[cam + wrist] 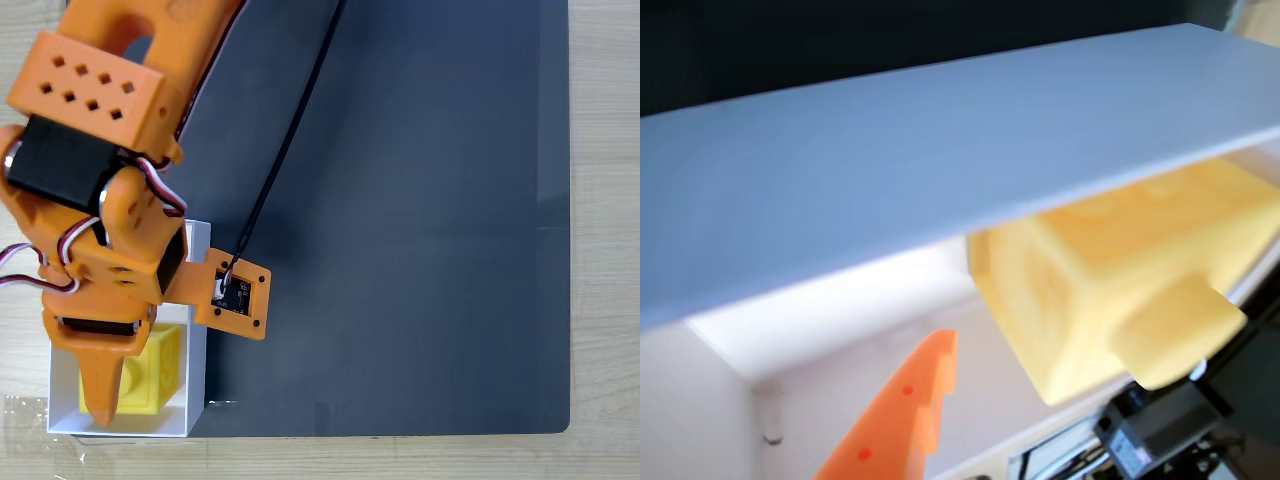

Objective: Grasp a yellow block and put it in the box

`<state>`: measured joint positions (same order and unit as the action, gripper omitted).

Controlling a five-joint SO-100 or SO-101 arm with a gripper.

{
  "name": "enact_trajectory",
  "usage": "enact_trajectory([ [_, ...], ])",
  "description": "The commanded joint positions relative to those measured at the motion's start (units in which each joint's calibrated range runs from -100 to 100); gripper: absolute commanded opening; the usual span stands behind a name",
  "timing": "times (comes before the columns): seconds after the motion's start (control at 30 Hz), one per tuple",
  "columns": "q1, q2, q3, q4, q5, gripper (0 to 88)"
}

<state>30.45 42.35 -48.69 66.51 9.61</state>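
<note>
My gripper (105, 395) hung inside the box (197, 300), jaws open, with the block (155, 375) at the finger (902, 415); lifting out might have snagged a wall or dragged the block.

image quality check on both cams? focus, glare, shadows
Fixed view: sharp and evenly lit, soft shadows only; the gripper and yellow block in the box read clearly, and the dark mat shows mild sheen. Wrist view: too close, so the box wall and yellow block are blurred, and the box interior is overexposed near.
</note>
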Motion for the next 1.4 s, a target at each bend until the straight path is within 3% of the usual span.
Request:
enact_trajectory([
  [0.0, -1.8, -9.4, 0.5, 0.3, -0.3, 40.7],
  [0.1, -3.5, -17.7, 3.4, 3.0, -3.1, 35.5],
  [0.3, -7.5, -41.1, 15.5, 12.2, -12.3, 2.4],
  [0.33, -8.2, -45.8, 19.0, 13.4, -13.2, 0.2],
  [0.43, -10.4, -59.9, 31.6, 14.9, -13.8, 4.4],
  [0.63, -12.9, -84.5, 64.4, 14.1, -13.4, 4.7],
  [0.9, -18.4, -109.9, 108.8, -1.8, -13.3, 4.8],
  [1.03, -19.2, -124.0, 127.3, -3.0, -13.3, 4.4],
  [1.2, -18.8, -141.8, 140.3, 2.6, -10.3, 4.3],
  [1.37, -18.8, -140.8, 140.3, 7.6, -8.9, 4.3],
])
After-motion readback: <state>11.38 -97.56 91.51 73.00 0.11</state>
